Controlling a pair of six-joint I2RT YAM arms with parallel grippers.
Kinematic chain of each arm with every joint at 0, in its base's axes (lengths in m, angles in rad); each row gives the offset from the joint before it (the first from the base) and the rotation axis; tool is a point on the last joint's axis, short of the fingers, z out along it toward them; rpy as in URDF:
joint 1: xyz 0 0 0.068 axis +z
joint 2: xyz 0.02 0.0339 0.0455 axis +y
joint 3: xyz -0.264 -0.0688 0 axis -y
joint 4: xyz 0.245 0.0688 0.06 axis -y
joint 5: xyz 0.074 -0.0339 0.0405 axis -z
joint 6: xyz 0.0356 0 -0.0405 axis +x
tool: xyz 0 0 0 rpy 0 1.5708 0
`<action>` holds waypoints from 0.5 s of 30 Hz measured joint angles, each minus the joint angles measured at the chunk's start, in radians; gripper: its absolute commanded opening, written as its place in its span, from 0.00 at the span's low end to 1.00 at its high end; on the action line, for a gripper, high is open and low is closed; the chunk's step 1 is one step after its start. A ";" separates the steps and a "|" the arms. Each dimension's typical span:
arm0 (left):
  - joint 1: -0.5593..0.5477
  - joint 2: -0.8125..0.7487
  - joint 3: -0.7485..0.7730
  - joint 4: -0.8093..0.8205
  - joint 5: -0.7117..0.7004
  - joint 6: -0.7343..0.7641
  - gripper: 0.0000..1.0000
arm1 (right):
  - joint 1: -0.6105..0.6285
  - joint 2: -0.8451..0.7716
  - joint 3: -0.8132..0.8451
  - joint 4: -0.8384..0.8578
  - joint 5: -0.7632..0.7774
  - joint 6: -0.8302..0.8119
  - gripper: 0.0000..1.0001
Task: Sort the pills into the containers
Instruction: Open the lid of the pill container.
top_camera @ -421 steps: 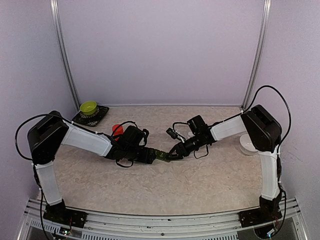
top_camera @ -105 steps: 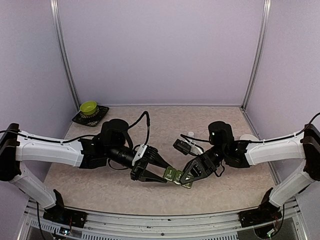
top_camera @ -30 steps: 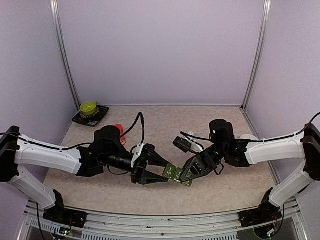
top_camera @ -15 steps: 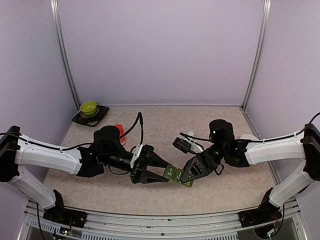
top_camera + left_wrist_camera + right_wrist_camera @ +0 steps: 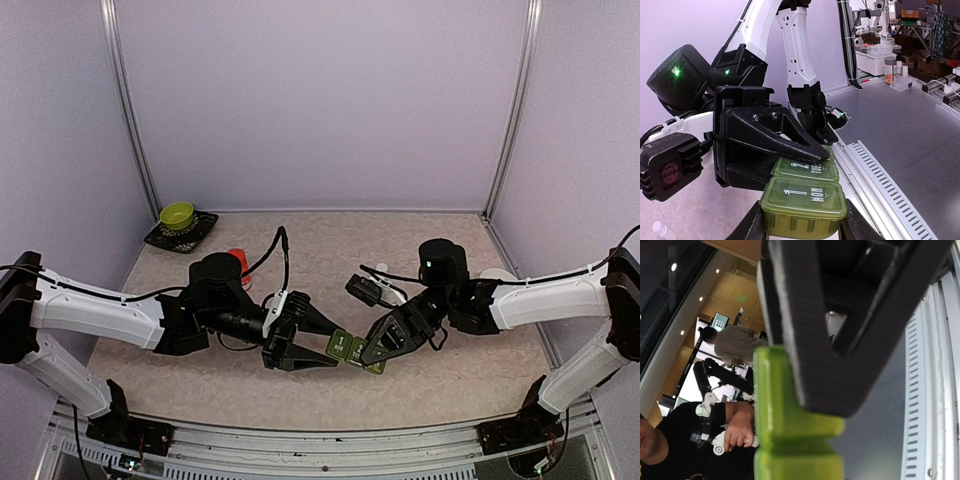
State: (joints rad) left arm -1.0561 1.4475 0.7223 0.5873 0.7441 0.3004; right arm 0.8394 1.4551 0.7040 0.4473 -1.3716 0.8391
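Right gripper (image 5: 368, 353) clamped on one end of containers (image 5: 345, 347), left gripper (image 5: 331, 352) straddling the other end, grip unclear; mismatched pulls could wrench the strip loose.

The containers (image 5: 351, 349) are sitting toward the table's (image 5: 300, 395) 6 o'clock edge, the left gripper (image 5: 328, 347) flanking them at 9 o'clock, the right gripper (image 5: 369, 355) at 3 o'clock. A bowl (image 5: 177, 214) is resting at the table's 10 o'clock corner.

Odds on the beige table (image 5: 300, 390)
Green bowl (image 5: 177, 214) sits on a dark mat (image 5: 196, 233) at back left; red bottle (image 5: 238, 259) left of centre; tiny white bottle (image 5: 381, 268) and white dish (image 5: 497, 277) toward the right.
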 measured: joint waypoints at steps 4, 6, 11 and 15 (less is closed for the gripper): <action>0.000 0.000 0.000 0.000 0.000 0.016 0.39 | 0.000 0.000 0.000 0.000 -0.006 0.009 0.12; 0.000 0.000 0.000 0.000 0.001 0.020 0.44 | 0.000 0.000 0.000 0.001 -0.006 0.013 0.12; 0.000 0.000 0.000 0.000 -0.001 0.023 0.46 | -0.002 0.000 0.000 0.008 -0.005 0.016 0.12; 0.001 -0.001 0.000 0.000 -0.003 0.023 0.48 | -0.003 0.000 0.000 0.012 -0.004 0.017 0.12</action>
State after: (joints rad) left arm -1.0554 1.4464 0.7219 0.5869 0.7414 0.3229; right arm 0.8360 1.4548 0.7040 0.4595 -1.3758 0.8558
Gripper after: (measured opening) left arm 0.478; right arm 0.235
